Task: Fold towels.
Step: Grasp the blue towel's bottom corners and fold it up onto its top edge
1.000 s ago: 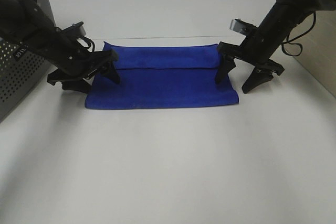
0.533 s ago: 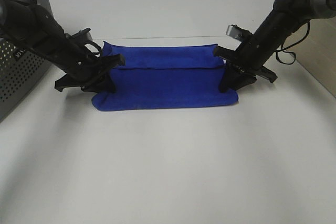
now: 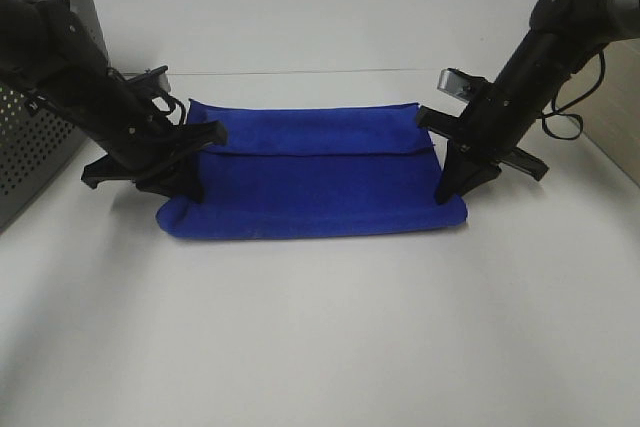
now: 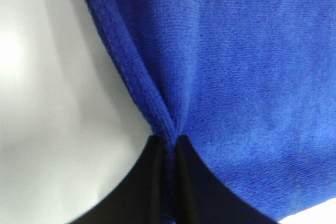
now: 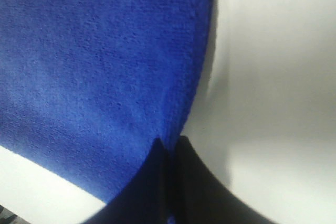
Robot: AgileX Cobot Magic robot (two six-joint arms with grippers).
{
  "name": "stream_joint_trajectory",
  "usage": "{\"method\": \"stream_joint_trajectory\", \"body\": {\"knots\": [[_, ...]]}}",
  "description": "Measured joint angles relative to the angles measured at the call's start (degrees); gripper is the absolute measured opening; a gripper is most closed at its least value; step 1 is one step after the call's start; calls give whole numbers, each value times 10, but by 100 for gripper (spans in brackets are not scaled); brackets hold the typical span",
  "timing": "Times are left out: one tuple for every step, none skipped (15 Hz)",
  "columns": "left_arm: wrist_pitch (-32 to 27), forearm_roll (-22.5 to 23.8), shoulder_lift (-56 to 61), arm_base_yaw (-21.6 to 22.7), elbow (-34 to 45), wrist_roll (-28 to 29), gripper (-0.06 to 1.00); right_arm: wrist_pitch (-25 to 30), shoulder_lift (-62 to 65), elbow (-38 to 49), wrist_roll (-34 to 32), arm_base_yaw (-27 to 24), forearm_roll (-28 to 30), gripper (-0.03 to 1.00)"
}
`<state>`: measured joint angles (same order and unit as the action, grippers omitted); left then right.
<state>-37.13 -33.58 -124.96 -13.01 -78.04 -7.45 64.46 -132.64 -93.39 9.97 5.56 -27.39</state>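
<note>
The royal-blue towel (image 3: 315, 172) lies folded lengthwise on the white table (image 3: 320, 337), with a folded-over flap along its far side. My left gripper (image 3: 188, 190) is shut on the towel's left end. The left wrist view shows its jaws (image 4: 168, 148) pinched on the stitched edge of the towel (image 4: 252, 77). My right gripper (image 3: 448, 194) is shut on the towel's right end. The right wrist view shows its jaws (image 5: 169, 153) closed on the edge of the towel (image 5: 94, 66). The white tag is not visible.
A grey perforated basket (image 3: 40, 137) stands at the far left edge, close behind my left arm. A beige strip (image 3: 615, 137) borders the table at the right, near my right arm's cable.
Both grippers stood open over the towel's ends, then shut on them. They have moved toward the table's front, and the towel's near part has shifted forward with them.
</note>
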Motion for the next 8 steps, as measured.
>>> {"method": "stream_joint_trajectory", "body": {"knots": [[-3, 0, 13, -2, 28, 0, 4, -5, 13, 21, 0, 0, 0, 0], [-7, 0, 23, -5, 53, 0, 4, -18, 42, 75, 1, 0, -1, 0], [-17, 0, 40, -6, 73, 0, 4, -25, 58, 97, 3, 1, -3, 0], [-17, -2, 54, -6, 73, 0, 4, -29, 74, 104, 7, 1, -4, 0], [-13, -3, 74, -6, 73, 0, 4, -40, 92, 105, 12, 1, -6, 0], [-3, -5, 93, -6, 69, 4, 4, -45, 103, 97, 13, 1, -9, 0], [2, -6, 103, -6, 58, 18, 4, -52, 107, 80, 13, 1, -10, 0], [9, -6, 105, -5, 45, 30, 4, -53, 107, 65, 13, 1, -11, 0]]}}
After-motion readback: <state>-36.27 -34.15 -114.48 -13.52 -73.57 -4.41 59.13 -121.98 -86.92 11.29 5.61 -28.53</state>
